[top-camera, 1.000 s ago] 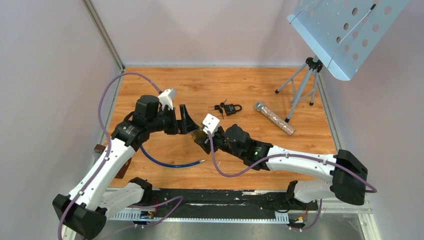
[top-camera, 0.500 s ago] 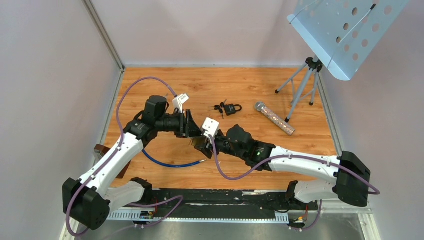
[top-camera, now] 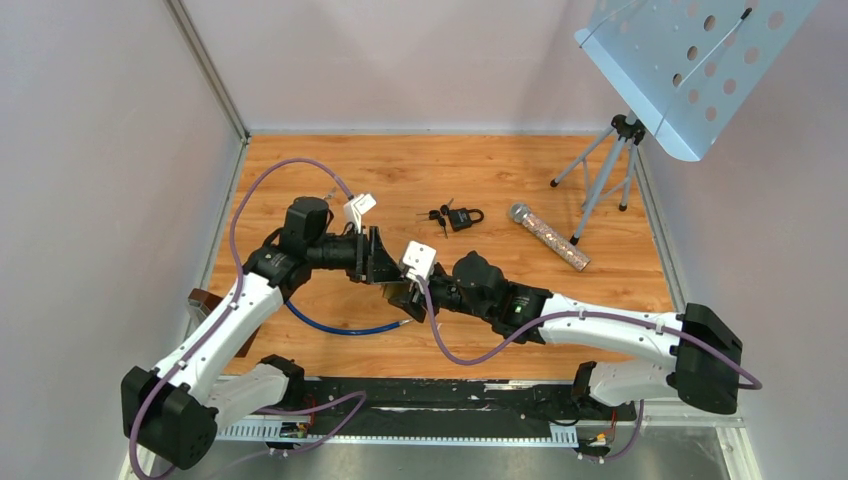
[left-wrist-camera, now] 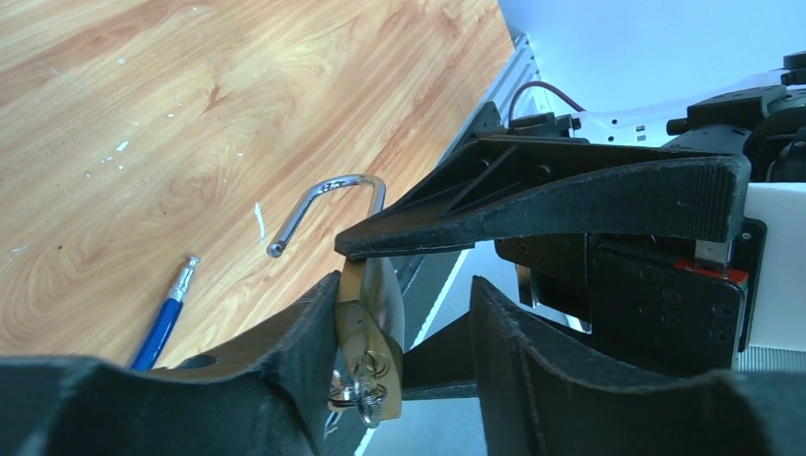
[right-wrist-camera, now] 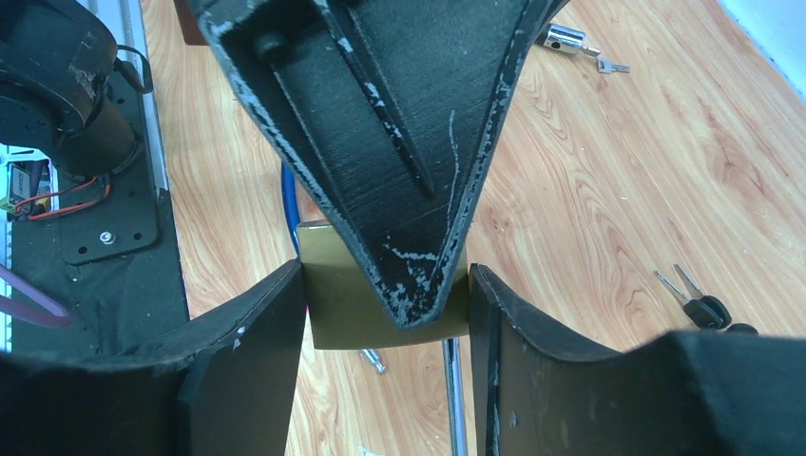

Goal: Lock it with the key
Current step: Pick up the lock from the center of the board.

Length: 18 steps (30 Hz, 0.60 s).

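Not locked yet. Right claw (right-wrist-camera: 385, 281) clamped on brass padlock (right-wrist-camera: 328, 318), held off surface (top-camera: 400, 165) mid-workspace. Shackle (left-wrist-camera: 328, 201) swung out, free end clear of body. Key (left-wrist-camera: 363, 388) looks seated in bottom of lock, hard to be sure. Left claw (left-wrist-camera: 404, 285) open around it, one finger touching, other apart. Left to do: grip key, close shackle, turn. Nearby: black padlock (top-camera: 464, 216), microphone (top-camera: 547, 236), blue cable (top-camera: 340, 326), music stand (top-camera: 690, 60); none in way. Only crowding is claw against claw.
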### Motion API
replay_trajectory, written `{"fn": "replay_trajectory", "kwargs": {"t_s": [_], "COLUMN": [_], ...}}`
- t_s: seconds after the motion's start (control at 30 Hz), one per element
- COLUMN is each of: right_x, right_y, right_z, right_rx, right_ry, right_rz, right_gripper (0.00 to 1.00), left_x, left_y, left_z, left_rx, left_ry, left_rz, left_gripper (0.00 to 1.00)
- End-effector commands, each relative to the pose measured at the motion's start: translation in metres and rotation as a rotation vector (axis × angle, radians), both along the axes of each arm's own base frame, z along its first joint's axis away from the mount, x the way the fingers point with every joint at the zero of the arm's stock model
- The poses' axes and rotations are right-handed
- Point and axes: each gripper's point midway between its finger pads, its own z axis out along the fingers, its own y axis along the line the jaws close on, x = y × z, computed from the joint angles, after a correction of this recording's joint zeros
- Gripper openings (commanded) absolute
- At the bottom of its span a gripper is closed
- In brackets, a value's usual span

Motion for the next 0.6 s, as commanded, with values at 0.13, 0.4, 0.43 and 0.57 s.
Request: {"fn": "replay_trajectory", "kwargs": {"t_s": [0.13, 0.4, 0.43, 0.57], "right_x": [0.013, 0.021, 0.022, 0.023], "right_y": [0.004, 0.002, 0.003, 0.006], "right_z": [0.073, 0.076, 0.076, 0.071], "right_rx": [0.182, 0.172, 0.169, 0.153], "right_ry": [-0.136, -0.200, -0.206, -0.210], "right_rz": [-0.033, -0.062, -0.062, -0.053], "right_gripper": [0.18, 0.18, 0.18, 0.18], "left_x": [-0.016, -0.021, -0.021, -0.019], "left_y": [-0.003, -0.003, -0.003, -0.003], "left_z": [0.004, -0.009, -0.011, -0.018], "left_rx": [-0.038, -0.028, -0.023, 0.002], "left_ry": [0.024, 0.085, 0.093, 0.114], "left_rz": [-0.079, -0.105, -0.108, -0.114], "left_gripper": [0.42, 0.57, 0.54, 0.35]}}
